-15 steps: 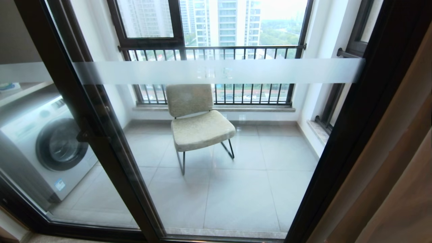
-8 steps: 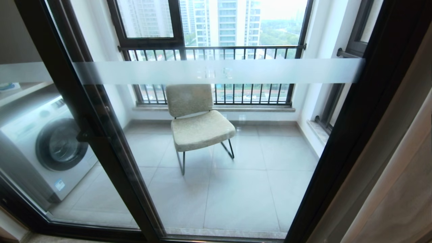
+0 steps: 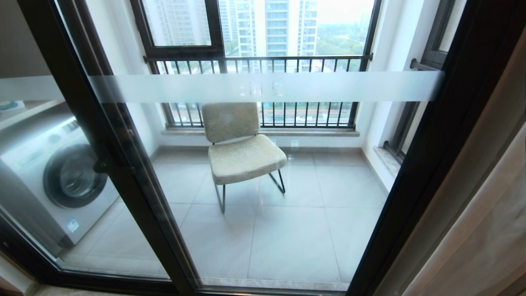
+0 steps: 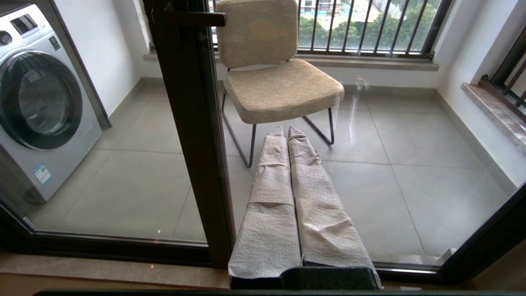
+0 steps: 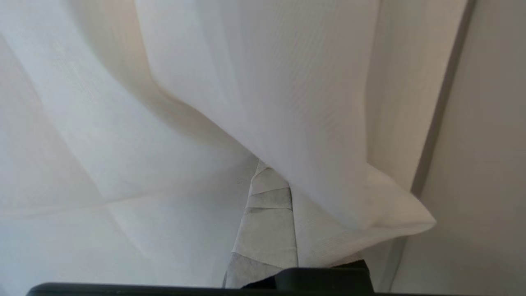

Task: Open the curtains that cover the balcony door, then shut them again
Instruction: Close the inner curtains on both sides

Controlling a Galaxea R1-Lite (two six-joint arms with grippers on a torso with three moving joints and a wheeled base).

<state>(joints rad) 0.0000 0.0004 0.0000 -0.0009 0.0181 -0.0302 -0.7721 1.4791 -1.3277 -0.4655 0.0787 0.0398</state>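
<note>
Presently, by view:

Head view, balcony door: tall glass panels (image 3: 263, 213) in thick black-brown frames, crossed by a horizontal frosted white band (image 3: 263, 87); uncovered across the middle of the picture.
Head view, curtains: pleated beige-grey and white drapes (image 3: 489, 213) gathered at the robot's right edge, beside the door's right frame post.
Head view, beyond the glass: a beige upholstered chair on thin metal legs (image 3: 242, 152), a silver front-loading washing machine (image 3: 57, 176) at the left, a dark barred railing (image 3: 259, 65) under a dark-framed window.
Head view, arms: neither gripper shows.

Left wrist view, left gripper: two long fingers wrapped in grey textured cloth (image 4: 298, 181), pressed together along their length, clenched on nothing; it hangs low, short of the glass.
Left wrist view, ahead of the fingers: the door's glass, with the chair behind it just past the fingertips; the dark centre post (image 4: 189, 135) stands close to one side of the fingers, the washing machine farther off on that side.

Right wrist view, right gripper: one grey cloth-wrapped finger (image 5: 265, 222) shows; the rest is buried under fabric, jaws closed. Whether cloth is pinched between them cannot be told.
Right wrist view, sheer curtain: thin white see-through fabric (image 5: 263, 102) draped over and all round the finger, folded into a loose corner at one side of it.
Right wrist view, past the sheer: a plain beige-grey surface (image 5: 485, 164).
</note>
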